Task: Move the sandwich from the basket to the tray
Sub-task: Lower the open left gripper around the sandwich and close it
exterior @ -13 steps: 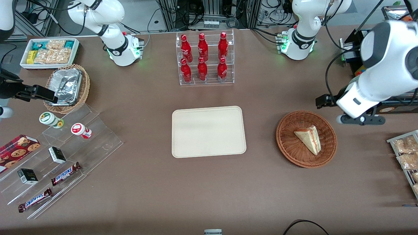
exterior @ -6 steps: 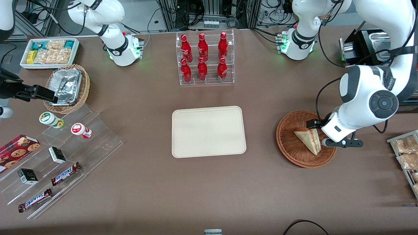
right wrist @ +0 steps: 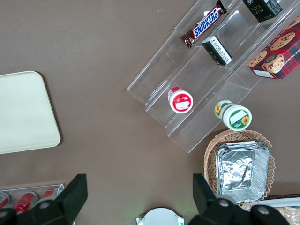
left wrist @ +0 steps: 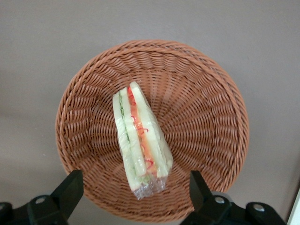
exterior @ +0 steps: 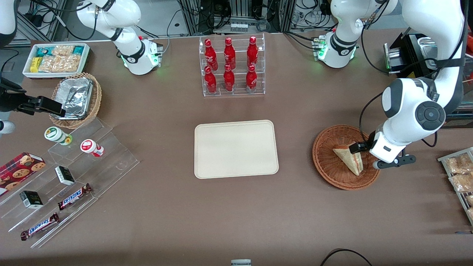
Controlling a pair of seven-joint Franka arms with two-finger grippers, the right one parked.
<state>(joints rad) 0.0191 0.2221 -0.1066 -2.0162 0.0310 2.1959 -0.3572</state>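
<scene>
One sandwich [exterior: 349, 159]; two baskets [exterior: 329, 162]; one tray [exterior: 235, 149]; six red bottles [exterior: 229, 64]; two Snickers bars [exterior: 74, 196].

Lighting even, bright, overhead; soft short shadows beneath the gripper [left wrist: 133, 194] and inside the basket [left wrist: 206, 117]; mild glare on the sandwich [left wrist: 139, 140] wrap and crumpled foil [exterior: 75, 96]; all views sharp, table [exterior: 236, 214] edges slightly dimmer.

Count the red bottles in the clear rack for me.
6 red bottles, in a clear rack farther from the front camera than the tray: three on its upper step, three on the lower. None seems hidden. The gripper hovers over the basket.
</scene>
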